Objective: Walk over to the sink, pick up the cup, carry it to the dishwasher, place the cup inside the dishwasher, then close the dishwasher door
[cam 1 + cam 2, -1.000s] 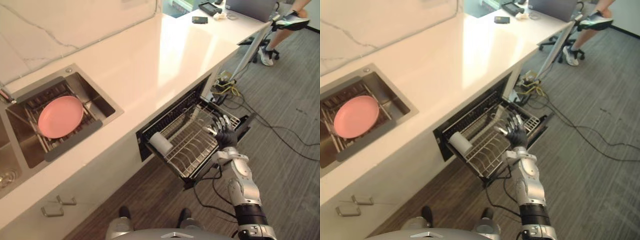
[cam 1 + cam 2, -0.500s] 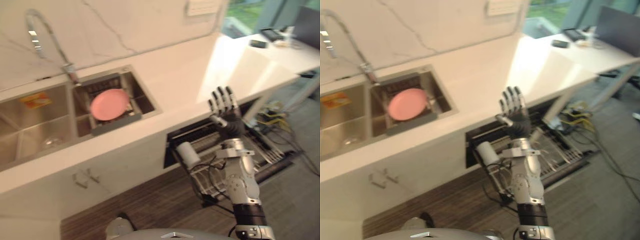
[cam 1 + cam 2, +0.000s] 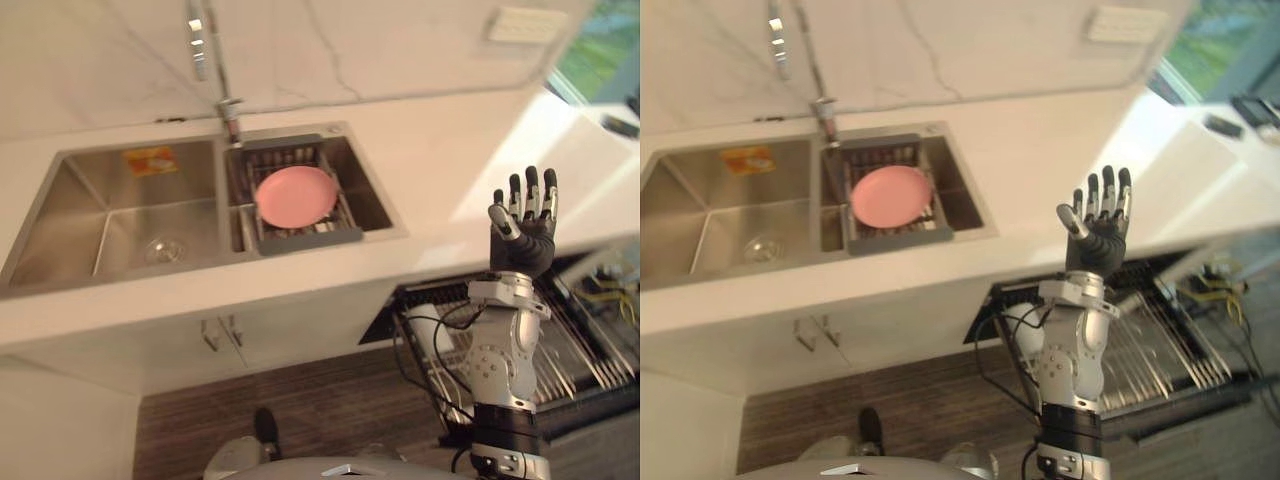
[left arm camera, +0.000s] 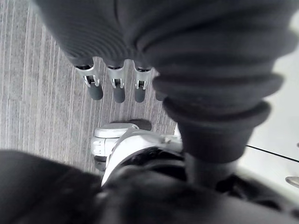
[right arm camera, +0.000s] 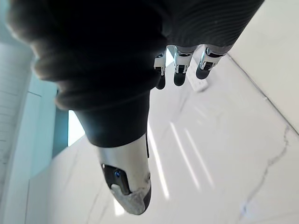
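Seen from the head, the right robot hand [image 3: 523,232] stood raised by the bench [image 3: 440,170] edge, fingers straight and spread, holding nothing. The white cup [image 3: 428,333] lay in the open dishwasher [image 3: 1160,350] rack, partly behind that arm. A pink plate [image 3: 295,196] sat in the sink [image 3: 70,215]. The left wrist view added the left robot hand [image 4: 95,87] — fingers hanging straight over the floor [image 4: 28,93], empty.

My right hand [image 3: 522,240] stands upright at the end of a bent, lifted forearm, fingers [image 3: 530,195] straight and slightly spread, thumb out to the side, holding nothing. My left hand [image 4: 117,88] hangs downward, relaxed and empty.
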Controlling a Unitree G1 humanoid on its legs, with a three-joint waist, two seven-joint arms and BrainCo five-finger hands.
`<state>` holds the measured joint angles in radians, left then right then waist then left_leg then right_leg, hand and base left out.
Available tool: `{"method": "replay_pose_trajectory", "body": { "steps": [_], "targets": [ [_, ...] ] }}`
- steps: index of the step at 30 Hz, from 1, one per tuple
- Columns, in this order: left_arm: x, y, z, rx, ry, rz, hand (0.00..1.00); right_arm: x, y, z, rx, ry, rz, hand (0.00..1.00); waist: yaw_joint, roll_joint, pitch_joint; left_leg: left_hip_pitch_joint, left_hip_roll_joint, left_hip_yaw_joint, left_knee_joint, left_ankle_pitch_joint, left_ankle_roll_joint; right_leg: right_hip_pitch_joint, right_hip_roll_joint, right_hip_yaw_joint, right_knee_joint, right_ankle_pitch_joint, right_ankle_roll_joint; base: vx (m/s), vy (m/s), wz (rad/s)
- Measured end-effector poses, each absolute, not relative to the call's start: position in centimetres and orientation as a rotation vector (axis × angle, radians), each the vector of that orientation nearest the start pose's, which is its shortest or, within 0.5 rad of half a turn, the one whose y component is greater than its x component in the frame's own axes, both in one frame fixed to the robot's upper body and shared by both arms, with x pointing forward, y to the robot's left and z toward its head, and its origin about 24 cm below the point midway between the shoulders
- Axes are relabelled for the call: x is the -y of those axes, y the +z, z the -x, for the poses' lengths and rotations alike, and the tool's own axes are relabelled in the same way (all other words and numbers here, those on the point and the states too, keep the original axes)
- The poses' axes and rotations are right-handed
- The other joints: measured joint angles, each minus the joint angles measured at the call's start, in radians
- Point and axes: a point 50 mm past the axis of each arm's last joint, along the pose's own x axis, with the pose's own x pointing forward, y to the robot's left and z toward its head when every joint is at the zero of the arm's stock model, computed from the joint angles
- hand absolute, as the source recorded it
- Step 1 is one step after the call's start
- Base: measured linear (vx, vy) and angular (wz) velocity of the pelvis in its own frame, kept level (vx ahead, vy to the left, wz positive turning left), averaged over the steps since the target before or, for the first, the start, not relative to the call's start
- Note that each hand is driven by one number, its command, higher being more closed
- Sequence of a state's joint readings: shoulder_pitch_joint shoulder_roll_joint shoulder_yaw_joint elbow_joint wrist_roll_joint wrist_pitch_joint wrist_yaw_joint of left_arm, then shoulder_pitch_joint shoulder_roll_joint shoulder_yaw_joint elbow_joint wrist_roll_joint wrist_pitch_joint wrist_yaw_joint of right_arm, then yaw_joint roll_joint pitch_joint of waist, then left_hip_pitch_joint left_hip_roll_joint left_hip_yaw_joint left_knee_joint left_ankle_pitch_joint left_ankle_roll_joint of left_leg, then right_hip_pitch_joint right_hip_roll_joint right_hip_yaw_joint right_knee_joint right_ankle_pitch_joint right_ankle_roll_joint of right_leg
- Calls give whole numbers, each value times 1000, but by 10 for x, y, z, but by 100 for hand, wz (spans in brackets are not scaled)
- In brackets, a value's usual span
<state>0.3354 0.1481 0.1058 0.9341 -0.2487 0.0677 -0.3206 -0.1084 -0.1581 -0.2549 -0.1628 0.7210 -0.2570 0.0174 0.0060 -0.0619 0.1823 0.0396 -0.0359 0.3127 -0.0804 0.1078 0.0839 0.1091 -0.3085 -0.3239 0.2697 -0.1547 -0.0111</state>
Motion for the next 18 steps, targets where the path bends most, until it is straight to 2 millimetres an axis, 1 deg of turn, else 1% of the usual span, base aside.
{"method": "replay_pose_trajectory", "body": {
  "steps": [1, 2, 3, 4, 5, 6, 7, 8, 9, 11, 12, 13, 18],
  "targets": [
    [-210, -162, -14, -1224, 117, 353, 0, 238, 138, -250, 609, -154, -535, 0, 2, 3, 1, 1, 11, -15, 0, 0, 0, -15, 18, 27, 22, -8, 9, 90, -46, 48],
    [-209, -162, -13, -1230, 111, 347, 0, 238, 138, -250, 617, -139, -549, 0, -2, 11, 5, 2, 37, -40, 0, 4, -11, -36, 74, 66, 31, -26, 35, 44, -55, 44],
    [-211, -161, -13, -1230, 108, 343, 0, 238, 139, -250, 620, -135, -552, 0, -5, 12, 6, 2, 44, -47, 0, 9, -22, -45, 98, 76, 22, -25, 36, 41, -84, 60],
    [-216, -160, -13, -1227, 97, 334, 0, 239, 140, -250, 625, -133, -558, 0, -11, -9, -2, 2, 36, -71, 0, 11, -30, -59, 125, 95, -9, 24, 31, 71, -117, 56],
    [-221, -159, -14, -1226, 98, 324, 0, 244, 142, -248, 638, -133, -539, 0, -12, -22, -7, 10, 23, -93, -4, 10, -36, -50, 118, 89, -17, 25, 62, 86, -117, 52],
    [-220, -159, -14, -1226, 95, 322, 0, 247, 144, -247, 646, -136, -528, 0, -11, -19, -7, 15, 23, -98, -6, 10, -39, -35, 121, 95, -30, 25, 64, 69, -95, 31],
    [-219, -160, -15, -1219, 105, 336, 0, 251, 146, -246, 658, -135, -508, 0, -4, -17, -10, 13, 20, -102, -6, 9, -43, -21, 122, 91, -59, 14, 79, 24, -78, 13],
    [-218, -160, -17, -1212, 116, 348, 0, 253, 149, -245, 662, -122, -488, 0, -2, -16, -10, 10, 17, -106, -6, 12, -46, -6, 121, 91, -86, 4, 102, 2, -78, 9],
    [-218, -160, -17, -1214, 121, 354, 0, 254, 149, -245, 660, -122, -483, 0, -2, -15, -10, 10, 16, -111, -6, 13, -48, -1, 122, 88, -100, 7, 116, -20, -82, 8],
    [-212, -162, -18, -1222, 136, 365, 0, 258, 144, -246, 634, -121, -471, 0, -8, 12, 0, 12, 21, -116, -6, 17, -54, 8, 127, 85, -112, 6, 118, -31, -35, 4],
    [-211, -163, -18, -1224, 138, 366, 0, 259, 142, -247, 621, -118, -468, 0, -9, 16, 0, 13, 25, -116, -6, 17, -54, 10, 130, 84, -114, 5, 118, 0, 0, 0],
    [-206, -166, -19, -1266, 132, 380, 0, 262, 126, -254, 518, -83, -453, 0, -1, 47, -9, 32, 15, -114, -6, -4, -59, 61, 134, 77, -185, 25, 126, 0, 0, 0],
    [-206, -166, -18, -1267, 132, 381, 0, 261, 125, -254, 514, -81, -454, 0, 0, 47, -9, 32, 15, -115, -6, -1, -54, 62, 134, 76, -183, 25, 127, 0, 0, 0]
  ]
}}
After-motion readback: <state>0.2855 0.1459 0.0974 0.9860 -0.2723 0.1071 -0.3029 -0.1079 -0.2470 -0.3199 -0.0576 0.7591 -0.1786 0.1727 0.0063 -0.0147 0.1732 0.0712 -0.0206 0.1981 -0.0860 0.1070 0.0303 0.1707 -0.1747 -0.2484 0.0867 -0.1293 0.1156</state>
